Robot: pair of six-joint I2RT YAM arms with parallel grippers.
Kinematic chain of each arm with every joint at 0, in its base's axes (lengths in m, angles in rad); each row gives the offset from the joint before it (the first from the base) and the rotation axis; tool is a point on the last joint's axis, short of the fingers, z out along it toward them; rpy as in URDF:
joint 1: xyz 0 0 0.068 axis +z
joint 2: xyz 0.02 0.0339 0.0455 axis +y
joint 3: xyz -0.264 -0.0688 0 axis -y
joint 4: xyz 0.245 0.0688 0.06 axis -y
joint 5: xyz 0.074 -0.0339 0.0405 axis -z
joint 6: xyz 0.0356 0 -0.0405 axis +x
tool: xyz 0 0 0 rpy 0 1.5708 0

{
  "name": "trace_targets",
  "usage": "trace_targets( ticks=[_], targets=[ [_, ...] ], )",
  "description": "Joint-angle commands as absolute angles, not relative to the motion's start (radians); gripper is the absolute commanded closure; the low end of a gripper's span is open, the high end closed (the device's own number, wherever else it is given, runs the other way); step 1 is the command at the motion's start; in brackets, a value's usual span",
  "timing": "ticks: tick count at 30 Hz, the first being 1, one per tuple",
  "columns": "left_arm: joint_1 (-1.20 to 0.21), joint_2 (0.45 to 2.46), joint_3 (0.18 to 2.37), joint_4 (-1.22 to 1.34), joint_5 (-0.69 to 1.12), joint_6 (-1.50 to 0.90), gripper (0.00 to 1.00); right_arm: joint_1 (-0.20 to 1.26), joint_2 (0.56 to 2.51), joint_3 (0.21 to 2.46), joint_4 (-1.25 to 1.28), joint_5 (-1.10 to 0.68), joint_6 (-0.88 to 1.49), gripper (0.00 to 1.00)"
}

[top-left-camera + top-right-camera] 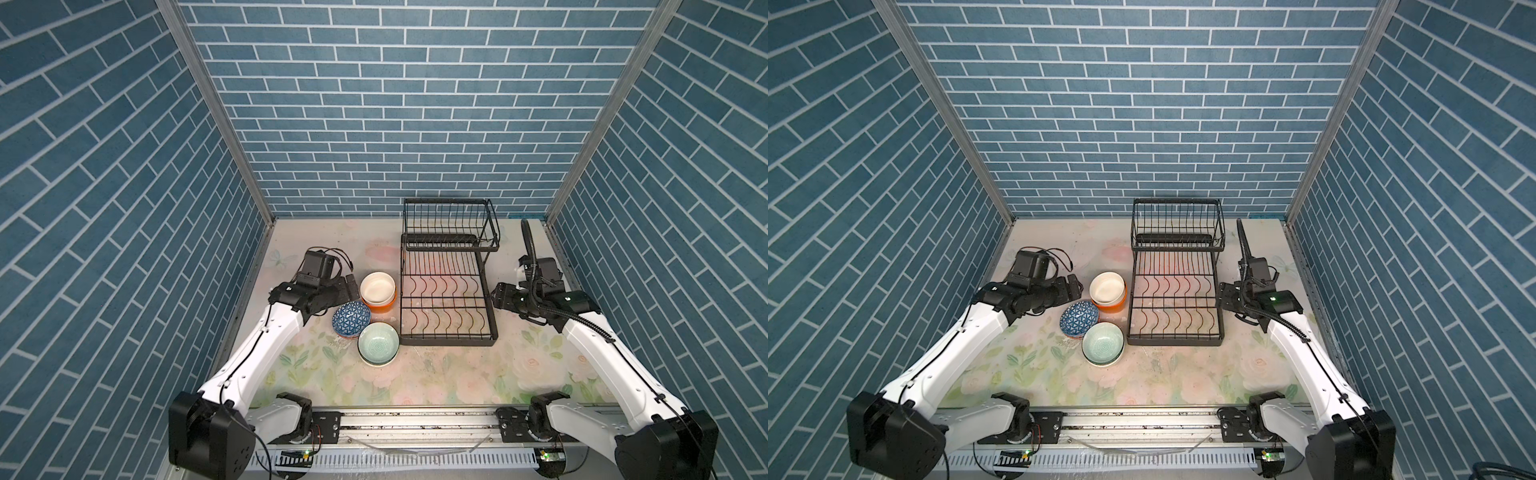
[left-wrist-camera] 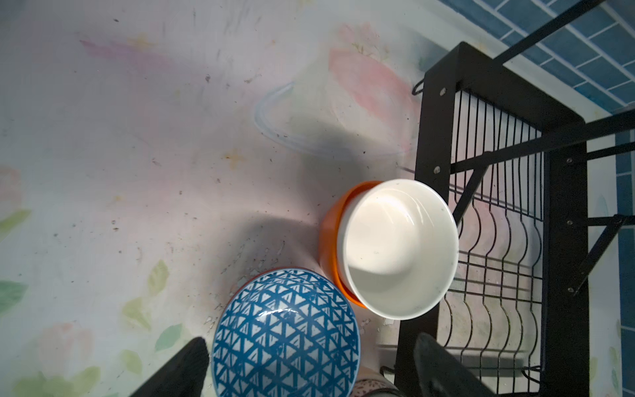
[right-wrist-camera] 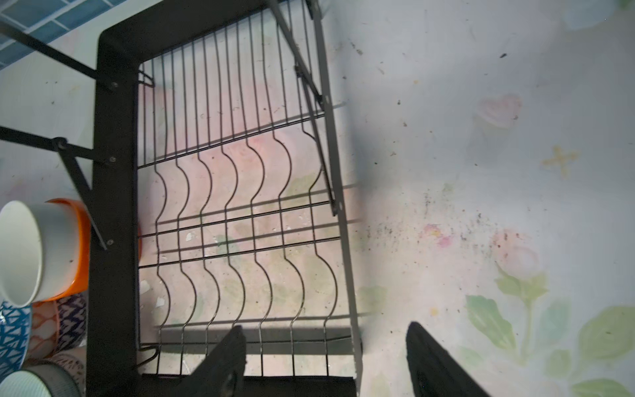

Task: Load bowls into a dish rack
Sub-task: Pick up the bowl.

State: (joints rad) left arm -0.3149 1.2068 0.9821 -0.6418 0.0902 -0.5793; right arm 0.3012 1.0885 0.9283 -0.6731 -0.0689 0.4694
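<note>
**Dish rack** (image 1: 449, 342): black wire, two tiers. It stands on the floral table (image 1: 457, 374), with the raised basket tier at its far end toward the back wall.

**Bowls:** three stacks, all on the table along the rack's left side.
- The white bowl (image 1: 377, 286) is nested in the orange bowl (image 1: 381, 309), hard by the lower tray's frame. Whether they touch the frame cannot be told.
- The blue-and-white triangle-patterned bowl (image 1: 351, 318) tops other patterned bowls (image 3: 70, 319), farther from the rack than the orange bowl.
- The mint green bowl (image 1: 378, 343) tops a third stack near the rack's front left corner.

**Left end effector** (image 2: 309, 338): on the far side of the white bowl from the rack. Fingers wide apart, nothing held. In the wrist view the blue-and-white bowl shows between the fingers.

**Right end effector** (image 3: 324, 326): at the rack's right side. Fingers spread, nothing held, one over the tray's edge and the other over the bare table.
</note>
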Motion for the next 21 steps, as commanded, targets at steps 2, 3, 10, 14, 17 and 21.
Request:
trace_targets(
  ticks=[2,3,10,14,17,21],
  targets=[
    [-0.366,1.29,1.012,-0.623,0.07,-0.621,0.1,0.35,1.119,0.977,-0.666,-0.081,0.505,0.26],
    [-0.377,1.309,1.022,-0.621,0.06,-0.619,0.12,0.356,1.123,0.975,-0.655,-0.082,0.502,0.26],
    [-0.434,1.476,1.128,-0.647,-0.02,-0.592,0.22,0.384,1.147,0.958,-0.585,-0.112,0.494,0.29],
    [-0.451,1.557,1.198,-0.687,-0.086,-0.567,0.3,0.385,1.15,0.95,-0.562,-0.109,0.488,0.31],
    [-0.453,1.602,1.229,-0.694,-0.109,-0.564,0.35,0.386,1.153,0.946,-0.552,-0.107,0.477,0.33],
    [-0.455,1.648,1.247,-0.66,-0.114,-0.56,0.39,0.387,1.158,0.949,-0.545,-0.109,0.464,0.35]
  ],
)
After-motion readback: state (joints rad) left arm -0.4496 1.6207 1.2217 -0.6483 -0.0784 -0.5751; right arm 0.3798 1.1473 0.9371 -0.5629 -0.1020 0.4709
